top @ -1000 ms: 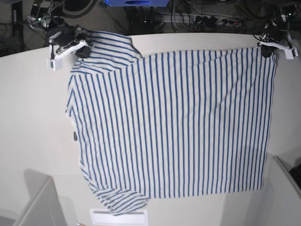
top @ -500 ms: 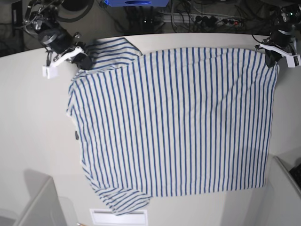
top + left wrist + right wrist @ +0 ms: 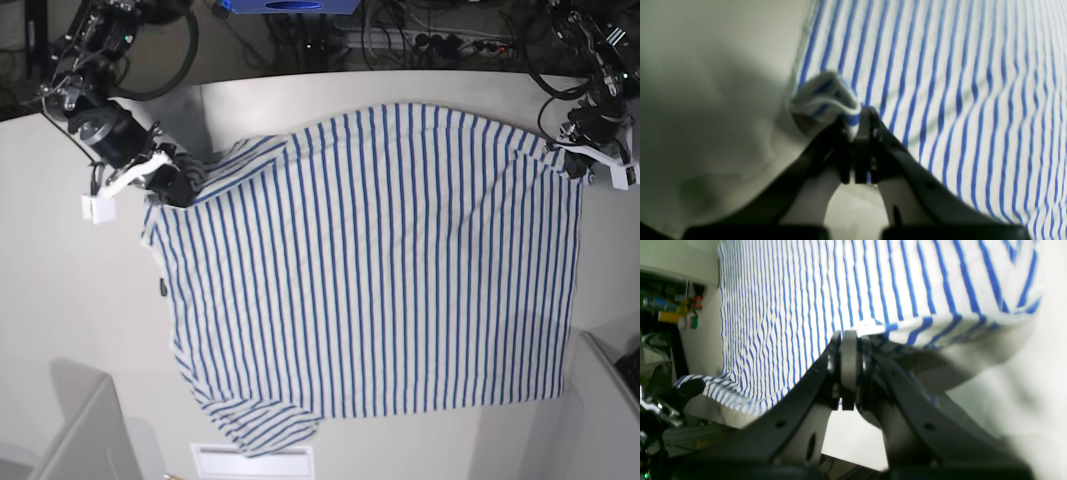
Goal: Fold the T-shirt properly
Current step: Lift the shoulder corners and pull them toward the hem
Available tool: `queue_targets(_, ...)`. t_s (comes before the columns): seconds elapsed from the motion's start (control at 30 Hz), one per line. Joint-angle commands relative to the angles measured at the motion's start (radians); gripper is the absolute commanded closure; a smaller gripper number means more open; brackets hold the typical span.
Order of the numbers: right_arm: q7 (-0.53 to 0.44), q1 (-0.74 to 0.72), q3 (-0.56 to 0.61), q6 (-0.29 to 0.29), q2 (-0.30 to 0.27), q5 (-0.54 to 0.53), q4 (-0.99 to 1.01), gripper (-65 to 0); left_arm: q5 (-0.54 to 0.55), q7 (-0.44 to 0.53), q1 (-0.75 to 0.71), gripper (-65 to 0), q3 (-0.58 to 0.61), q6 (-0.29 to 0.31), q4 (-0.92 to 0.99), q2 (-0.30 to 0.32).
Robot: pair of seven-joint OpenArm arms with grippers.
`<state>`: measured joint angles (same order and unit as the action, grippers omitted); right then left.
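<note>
The striped shirt (image 3: 370, 270) covers most of the counter (image 3: 70, 300), leaving bare strips along the left side, the near edge and a narrow band on the right. Each far corner of the cloth is taken up by a pincer clamped on it: the left pincer (image 3: 578, 165) and the right pincer (image 3: 172, 185). Grey box edges (image 3: 90, 430) crowd both near corners, and cables (image 3: 420, 40) lie beyond the far edge.

Even overhead light; blurry wrist views.
</note>
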<state>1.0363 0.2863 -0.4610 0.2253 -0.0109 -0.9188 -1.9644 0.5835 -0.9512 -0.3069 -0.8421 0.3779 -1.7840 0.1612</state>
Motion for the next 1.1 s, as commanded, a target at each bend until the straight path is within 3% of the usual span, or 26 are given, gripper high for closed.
queue_targets(0.0,-0.011,-0.032,-0.005,-0.004,-0.005,-0.026,-0.014,0.0,0.002,0.021,0.015,0.0,-0.003,0.000,-0.018,0.016)
queue_targets(0.13,0.016,-0.118,-0.011,-0.083,-0.005,-0.026,0.033,0.0,-0.004,0.021,0.044,0.0,-0.003,-0.017,-0.012,0.016)
queue_targets(0.33,0.016,-0.220,-0.003,-0.086,-0.036,-0.024,0.190,0.0,-0.004,0.021,0.088,0.0,-0.001,-0.036,-0.007,0.016)
queue_targets(0.6,0.014,-0.345,0.000,-0.086,-0.064,-0.024,0.345,0.0,-0.162,0.021,0.153,0.0,0.090,-0.038,-0.007,0.016)
queue_targets(0.83,0.008,-0.450,0.001,-0.086,-0.096,-0.023,0.517,0.0,-0.173,0.021,0.236,0.0,0.096,-0.038,0.097,0.018)
queue_targets(1.07,-0.060,-0.529,0.121,-0.086,-0.156,-0.024,0.624,0.0,-0.173,0.021,0.298,0.0,0.097,-0.038,0.168,0.018)
